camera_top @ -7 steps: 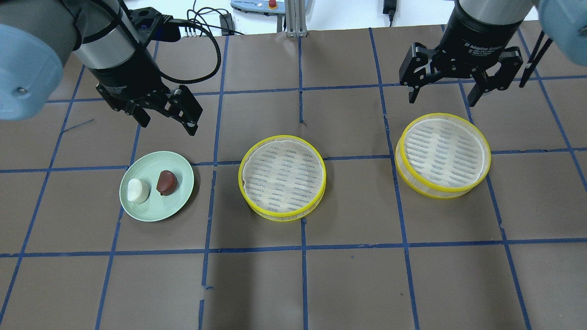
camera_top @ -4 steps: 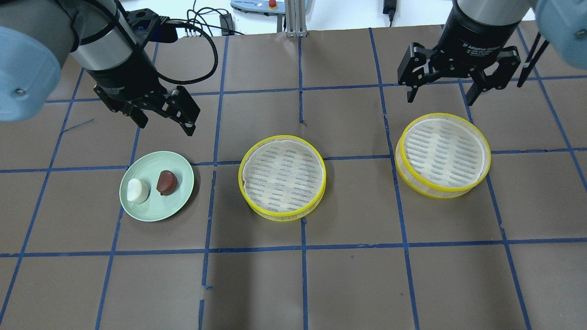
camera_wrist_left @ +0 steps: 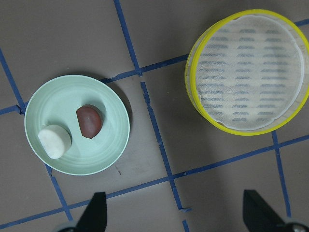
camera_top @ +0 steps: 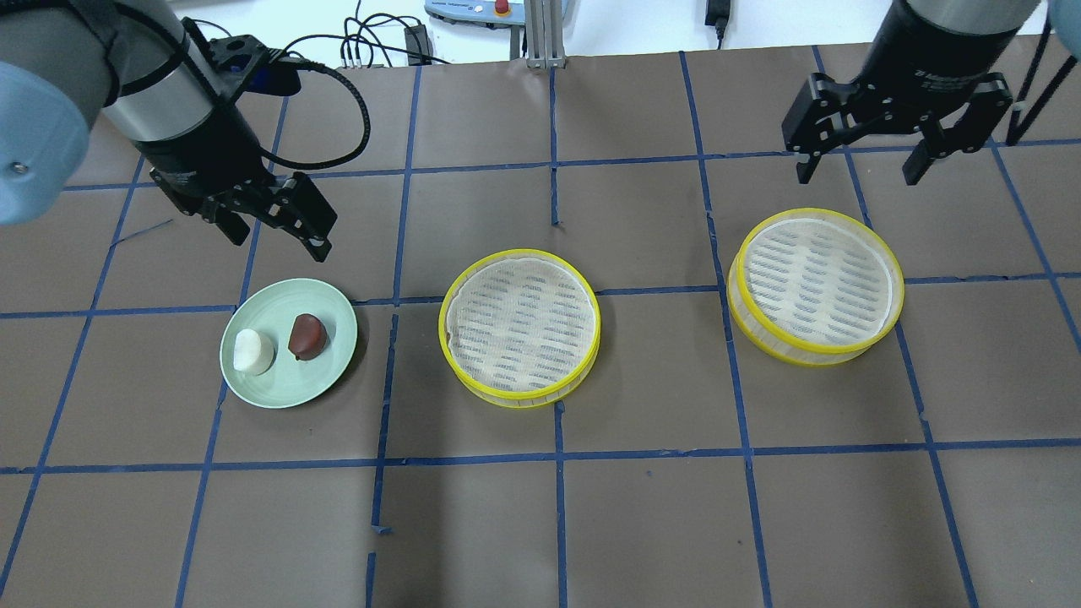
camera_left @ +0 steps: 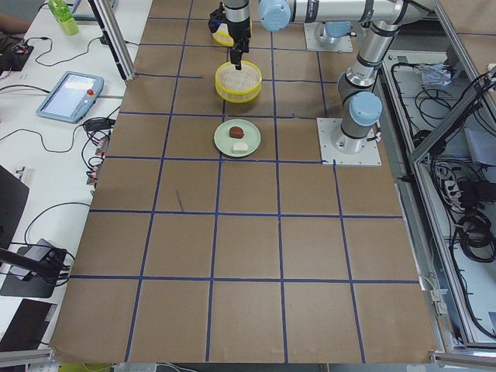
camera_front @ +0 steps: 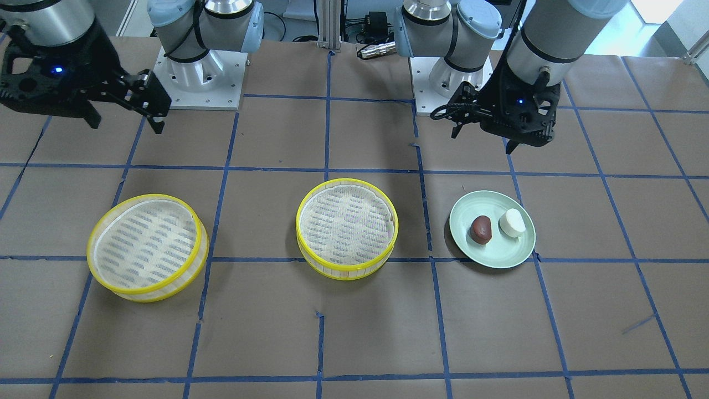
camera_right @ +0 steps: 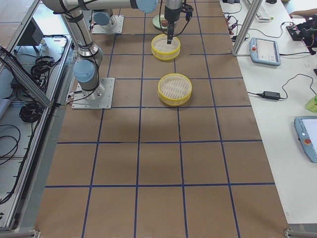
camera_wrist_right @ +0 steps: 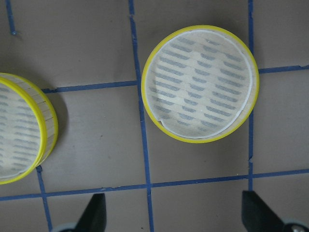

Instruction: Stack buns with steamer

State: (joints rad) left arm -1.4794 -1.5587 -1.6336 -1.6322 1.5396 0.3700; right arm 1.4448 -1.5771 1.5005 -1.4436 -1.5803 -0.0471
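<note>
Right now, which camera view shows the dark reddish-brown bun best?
The left wrist-mounted view: the brown bun is large, unobstructed, seen from above on the green plate, beside the white bun. Overhead and front-facing show it smaller but clear; exterior left, a speck; exterior right cannot resolve it; right wrist misses it.

Left-edge steamer (camera_wrist_right: 24, 128) half out of frame

Bright, even overhead light; soft shadows, sharp focus.
</note>
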